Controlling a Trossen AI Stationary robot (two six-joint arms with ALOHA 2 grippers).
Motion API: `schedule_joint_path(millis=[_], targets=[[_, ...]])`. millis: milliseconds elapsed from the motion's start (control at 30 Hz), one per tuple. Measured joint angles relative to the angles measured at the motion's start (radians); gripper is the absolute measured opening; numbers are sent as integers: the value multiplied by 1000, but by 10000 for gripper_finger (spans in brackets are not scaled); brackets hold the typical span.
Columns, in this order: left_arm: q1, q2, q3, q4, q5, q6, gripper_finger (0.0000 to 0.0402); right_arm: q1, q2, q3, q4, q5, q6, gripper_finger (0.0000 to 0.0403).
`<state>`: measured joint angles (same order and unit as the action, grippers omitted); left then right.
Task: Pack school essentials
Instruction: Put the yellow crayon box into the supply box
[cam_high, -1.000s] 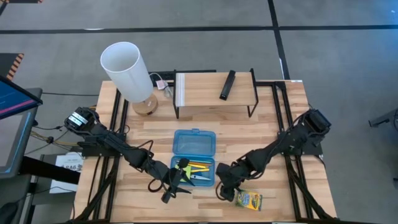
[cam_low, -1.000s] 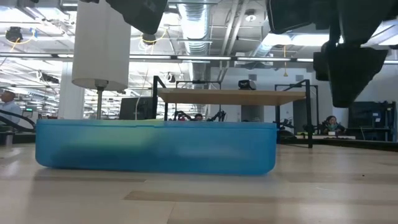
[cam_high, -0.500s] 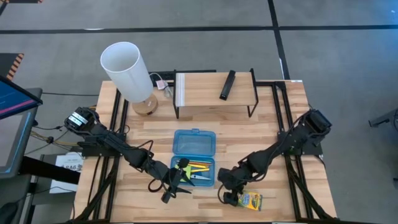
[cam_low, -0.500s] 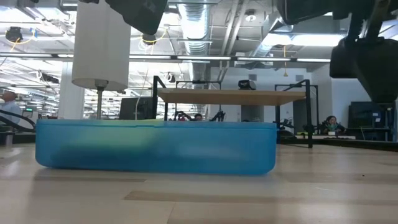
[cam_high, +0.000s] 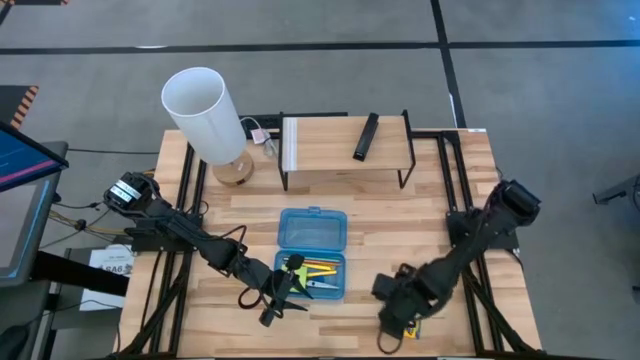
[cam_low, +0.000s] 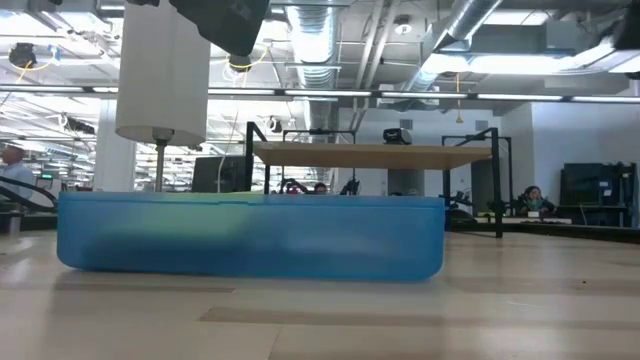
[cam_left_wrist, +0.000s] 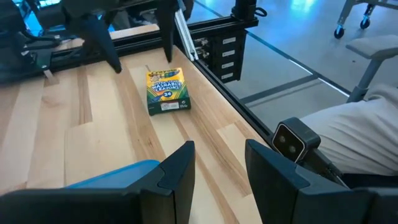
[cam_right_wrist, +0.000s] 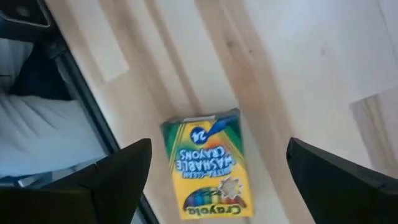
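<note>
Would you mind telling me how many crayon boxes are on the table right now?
1. The crayon box lies flat near the table's front right edge, under the open right gripper. More may be hidden inside the blue case.

This is a robotics lab or open industrial workspace. The low view looks past the wooden counter (cam_low: 540, 300) into a large hall with exposed silver ducts (cam_low: 330, 40) and long strip lights on the ceiling, more benches, and a seated person (cam_low: 531, 200) at a far desk. From above, the counter stands in a black metal frame (cam_high: 470, 160) on a grey floor, with a monitor (cam_high: 20, 165) beside it.
</note>
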<state>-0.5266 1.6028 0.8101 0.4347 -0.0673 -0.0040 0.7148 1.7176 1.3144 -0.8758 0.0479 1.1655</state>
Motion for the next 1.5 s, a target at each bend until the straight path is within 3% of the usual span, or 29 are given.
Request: schedule_joint_path(millis=[400, 833, 1500], targets=[[0, 0, 0, -3, 0, -9, 128, 135, 47, 1, 18, 55, 75, 399], [0, 0, 0, -21, -12, -12, 128, 149, 187, 1, -22, 30, 63, 398], [0, 0, 0, -27, -12, -19, 128, 149, 187, -30, 104, 15, 31, 399]])
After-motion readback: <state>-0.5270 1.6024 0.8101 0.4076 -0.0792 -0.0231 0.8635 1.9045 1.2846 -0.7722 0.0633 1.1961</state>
